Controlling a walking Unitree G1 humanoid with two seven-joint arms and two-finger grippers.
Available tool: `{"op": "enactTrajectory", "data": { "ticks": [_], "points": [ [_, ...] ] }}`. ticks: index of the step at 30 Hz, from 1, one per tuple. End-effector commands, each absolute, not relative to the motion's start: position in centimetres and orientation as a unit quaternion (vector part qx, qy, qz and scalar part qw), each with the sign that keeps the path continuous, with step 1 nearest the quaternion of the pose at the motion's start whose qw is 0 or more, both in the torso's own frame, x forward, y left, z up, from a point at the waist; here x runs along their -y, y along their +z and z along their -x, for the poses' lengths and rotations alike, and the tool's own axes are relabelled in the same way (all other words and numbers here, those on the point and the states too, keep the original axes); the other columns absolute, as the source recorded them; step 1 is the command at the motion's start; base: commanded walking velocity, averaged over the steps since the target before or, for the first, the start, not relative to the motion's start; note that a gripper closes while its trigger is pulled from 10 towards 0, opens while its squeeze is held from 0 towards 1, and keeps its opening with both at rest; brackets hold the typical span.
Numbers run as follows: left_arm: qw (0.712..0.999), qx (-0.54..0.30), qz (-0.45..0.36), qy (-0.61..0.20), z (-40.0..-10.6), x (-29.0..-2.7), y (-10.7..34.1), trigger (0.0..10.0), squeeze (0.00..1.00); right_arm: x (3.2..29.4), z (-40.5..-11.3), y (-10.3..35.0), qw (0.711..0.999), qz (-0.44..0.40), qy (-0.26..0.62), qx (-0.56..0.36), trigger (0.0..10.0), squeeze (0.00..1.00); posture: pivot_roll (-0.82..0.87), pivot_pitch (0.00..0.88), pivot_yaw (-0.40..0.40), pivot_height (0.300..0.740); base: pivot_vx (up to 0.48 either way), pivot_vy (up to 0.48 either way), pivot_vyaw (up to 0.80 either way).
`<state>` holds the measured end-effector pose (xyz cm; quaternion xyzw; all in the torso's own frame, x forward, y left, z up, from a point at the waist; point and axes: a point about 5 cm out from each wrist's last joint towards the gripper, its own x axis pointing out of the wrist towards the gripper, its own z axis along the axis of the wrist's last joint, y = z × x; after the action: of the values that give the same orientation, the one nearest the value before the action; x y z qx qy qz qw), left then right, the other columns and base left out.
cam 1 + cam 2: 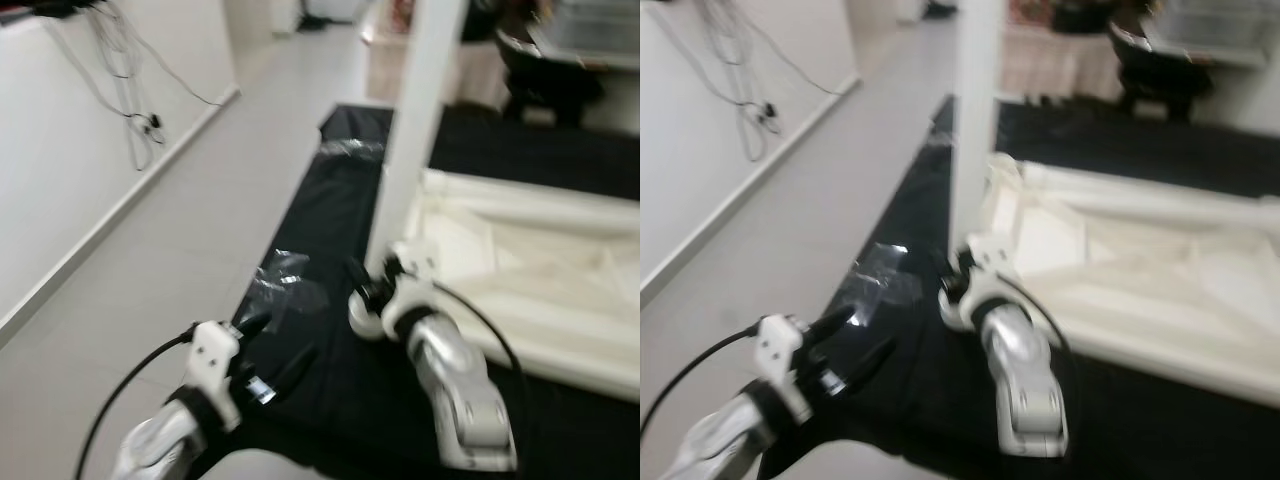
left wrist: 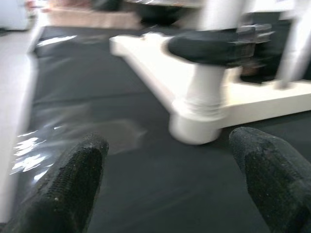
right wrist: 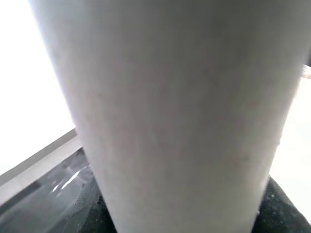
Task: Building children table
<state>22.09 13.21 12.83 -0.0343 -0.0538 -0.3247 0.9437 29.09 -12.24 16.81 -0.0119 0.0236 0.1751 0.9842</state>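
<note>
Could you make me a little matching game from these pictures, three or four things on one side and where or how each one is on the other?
Things:
1. tall white table leg
2. upside-down white tabletop
3. crinkled clear plastic wrap
4. left gripper

Places or states:
A. lying flat on the black sheet
B. open, hovering above the sheet
C. standing upright at the tabletop's corner, right gripper at its base
D. lying on the sheet beside the grey floor

Pairs: 1-C, 2-A, 3-D, 4-B
</note>
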Motion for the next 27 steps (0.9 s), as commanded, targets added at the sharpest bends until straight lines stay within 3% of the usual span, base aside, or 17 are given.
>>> {"op": "enactTrajectory", "data": {
  "ticks": [1, 4, 5, 10, 13, 14, 15, 16, 17, 18, 19, 27],
  "points": [
    [0.942, 0.052, 0.031, -0.329, -22.1, -13.2, 12.9, 10.0, 0.0, 12.0, -28.5, 13.9, 0.974, -0.013, 0.2, -0.11, 0.0, 0.0, 0.0, 0.163, 0.052, 0.74, 0.0, 0.0, 0.0],
    [0.937, 0.049, 0.03, -0.343, -22.3, -12.9, 12.9, 10.0, 0.0, 10.9, -28.9, 13.4, 0.96, 0.011, 0.256, -0.117, 0.0, 0.0, 0.02, 0.161, 0.044, 0.74, 0.0, 0.0, 0.0],
    [0.937, 0.048, 0.03, -0.344, -22.3, -12.9, 12.9, 10.0, 0.0, 10.3, -28.8, 13.2, 0.952, 0.023, 0.278, -0.124, 10.0, 0.0, 0.02, 0.163, 0.04, 0.74, 0.0, 0.0, 0.0],
    [0.94, 0.051, 0.032, -0.337, -22.2, -12.8, 12.9, 10.0, 0.0, 8.7, -28.3, 13.7, 0.921, 0.004, 0.368, -0.125, 10.0, 0.0, 0.02, 0.162, 0.033, 0.74, 0.0, 0.0, 0.0],
    [0.94, 0.051, 0.033, -0.337, -22.3, -12.8, 12.9, 10.0, 0.0, 8.3, -27.9, 14.0, 0.922, 0.002, 0.367, -0.125, 10.0, 0.0, 0.02, 0.162, 0.033, 0.74, 0.0, 0.0, 0.0],
    [0.94, 0.051, 0.033, -0.336, -22.3, -12.8, 12.9, 10.0, 0.0, 8.2, -28.1, 15.0, 0.906, -0.006, 0.41, -0.106, 10.0, 1.0, 0.01, 0.153, 0.032, 0.74, 0.0, 0.0, 0.0],
    [0.94, 0.051, 0.033, -0.336, -22.3, -12.8, 12.9, 10.0, 0.0, 8.2, -28.1, 15.0, 0.906, -0.006, 0.41, -0.106, 10.0, 1.0, 0.01, 0.153, 0.032, 0.74, 0.0, 0.0, 0.0],
    [0.941, 0.051, 0.034, -0.334, -22.4, -12.8, 12.9, 10.0, 0.0, 8.1, -28.3, 16.1, 0.887, 0.001, 0.455, -0.075, 10.0, 1.0, 0.01, 0.153, 0.032, 0.74, 0.0, 0.0, 0.0],
    [0.942, 0.051, 0.036, -0.329, -22.4, -12.8, 12.9, 0.0, 0.0, 8.5, -29.0, 17.0, 0.861, 0.003, 0.506, -0.057, 10.0, 1.0, 0.01, 0.142, 0.035, 0.74, 0.0, 0.0, 0.0],
    [0.942, 0.051, 0.036, -0.329, -22.4, -12.8, 12.9, 0.0, 0.0, 8.5, -29.0, 17.0, 0.861, 0.003, 0.506, -0.057, 10.0, 1.0, 0.01, 0.142, 0.035, 0.74, 0.0, 0.0, 0.0],
    [0.944, 0.049, 0.039, -0.325, -22.5, -12.7, 12.8, 0.0, 0.0, 9.5, -30.5, 17.9, 0.823, 0.016, 0.566, -0.046, 10.0, 0.0, 0.01, 0.135, 0.035, 0.74, 0.0, 0.0, 0.0],
    [0.944, 0.046, 0.039, -0.325, -22.3, -12.6, 12.6, 0.0, 0.0, 10.5, -32.9, 18.9, 0.779, 0.018, 0.624, -0.06, 10.0, 0.0, 0.03, 0.126, 0.033, 0.74, 0.0, 0.0, 0.0]
  ]
}}
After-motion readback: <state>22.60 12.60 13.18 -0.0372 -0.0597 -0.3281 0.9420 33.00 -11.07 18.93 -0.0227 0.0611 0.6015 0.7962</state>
